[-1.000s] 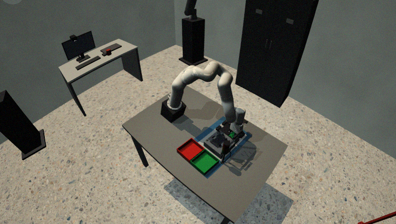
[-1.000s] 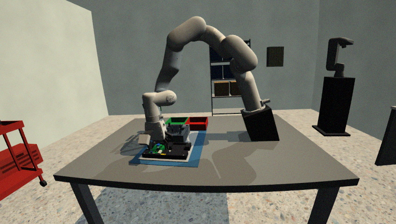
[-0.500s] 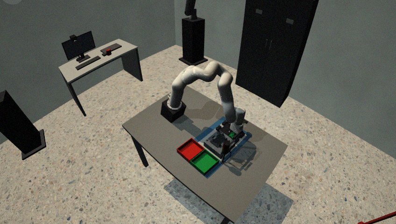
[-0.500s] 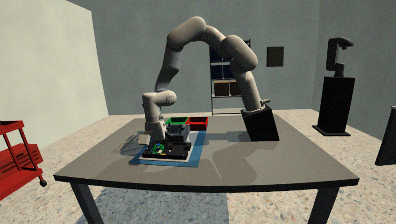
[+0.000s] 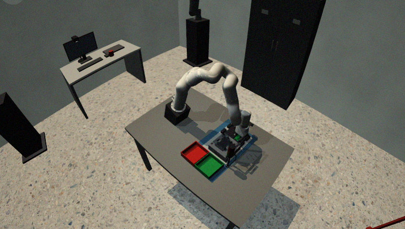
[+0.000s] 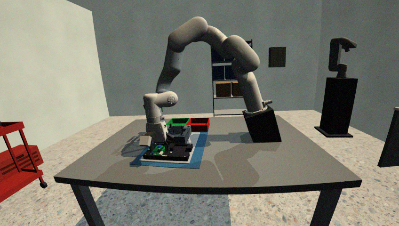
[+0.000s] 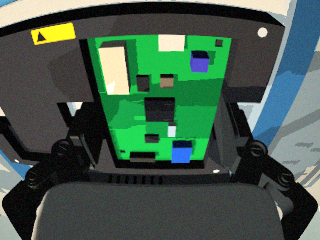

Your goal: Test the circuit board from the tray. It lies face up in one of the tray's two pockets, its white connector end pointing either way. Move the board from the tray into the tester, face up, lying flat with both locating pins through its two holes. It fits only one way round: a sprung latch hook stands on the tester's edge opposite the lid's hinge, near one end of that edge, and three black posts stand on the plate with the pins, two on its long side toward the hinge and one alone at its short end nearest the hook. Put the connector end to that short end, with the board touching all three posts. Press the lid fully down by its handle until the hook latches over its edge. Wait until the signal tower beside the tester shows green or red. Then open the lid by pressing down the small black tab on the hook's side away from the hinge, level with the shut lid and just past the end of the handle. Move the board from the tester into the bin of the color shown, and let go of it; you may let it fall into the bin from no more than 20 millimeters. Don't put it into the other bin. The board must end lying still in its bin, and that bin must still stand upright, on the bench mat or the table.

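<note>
Speckled terrazzo floor (image 5: 85,175) and grey walls frame the room, with a tall dark cabinet (image 5: 280,48) at the back, a desk (image 5: 98,60) carrying a monitor (image 5: 79,46) off to one side, and a red cart (image 6: 16,157) at the edge of the exterior view. Mid-room stands the grey bench (image 6: 251,165), and on it the pale arm (image 6: 195,32) rises from a black pedestal (image 6: 270,131), arches over and comes down onto a blue mat (image 6: 197,157).

On the mat, farthest from the exterior camera, sit the red bin (image 5: 195,152) and the green bin (image 5: 209,164), touching side by side. Next to them is the dark tester (image 5: 220,146), lid raised, and beyond it the black tray (image 6: 179,152) on a white base.

The gripper (image 6: 160,142) hangs low over the tray, pointing straight down. In the wrist view the green circuit board (image 7: 160,100) lies face up in its tray pocket, directly beneath, with a cream block, a white part at the far edge and two blue components showing. A yellow warning label (image 7: 52,34) marks the tray's rim. The dark fingers stand wide apart on either side of the board's long edges, holding nothing; whether they touch it I cannot tell.
</note>
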`<action>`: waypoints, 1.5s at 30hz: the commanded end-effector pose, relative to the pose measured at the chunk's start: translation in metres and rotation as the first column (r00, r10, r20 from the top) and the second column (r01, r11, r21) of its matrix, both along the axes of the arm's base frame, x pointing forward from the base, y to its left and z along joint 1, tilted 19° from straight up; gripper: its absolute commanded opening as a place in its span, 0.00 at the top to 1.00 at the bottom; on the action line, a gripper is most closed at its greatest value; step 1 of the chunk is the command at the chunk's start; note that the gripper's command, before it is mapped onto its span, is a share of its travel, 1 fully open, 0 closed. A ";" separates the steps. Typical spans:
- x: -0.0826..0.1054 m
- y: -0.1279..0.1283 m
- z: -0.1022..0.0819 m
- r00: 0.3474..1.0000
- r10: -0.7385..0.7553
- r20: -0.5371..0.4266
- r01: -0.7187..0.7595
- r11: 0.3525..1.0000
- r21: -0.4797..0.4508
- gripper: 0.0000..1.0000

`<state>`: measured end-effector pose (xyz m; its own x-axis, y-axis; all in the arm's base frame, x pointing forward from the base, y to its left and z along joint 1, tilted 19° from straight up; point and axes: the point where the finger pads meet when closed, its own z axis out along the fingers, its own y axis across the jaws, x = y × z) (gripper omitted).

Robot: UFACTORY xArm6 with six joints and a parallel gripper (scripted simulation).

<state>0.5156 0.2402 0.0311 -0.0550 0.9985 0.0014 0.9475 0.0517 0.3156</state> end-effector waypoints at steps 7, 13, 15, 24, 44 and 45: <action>0.001 0.001 0.002 1.000 0.000 0.004 0.000 1.000 0.002 0.15; 0.001 0.001 0.002 1.000 0.000 0.004 0.000 1.000 0.002 0.15; 0.001 0.001 0.002 1.000 0.000 0.004 0.000 1.000 0.002 0.15; 0.001 0.001 0.002 1.000 0.000 0.004 0.000 1.000 0.002 0.19; 0.001 0.001 0.002 1.000 0.000 0.004 0.000 1.000 0.002 0.21; 0.001 0.001 0.002 1.000 0.000 0.004 0.000 1.000 0.002 0.21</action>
<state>0.5157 0.2402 0.0312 -0.0550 0.9985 0.0016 0.9474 0.0517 0.3158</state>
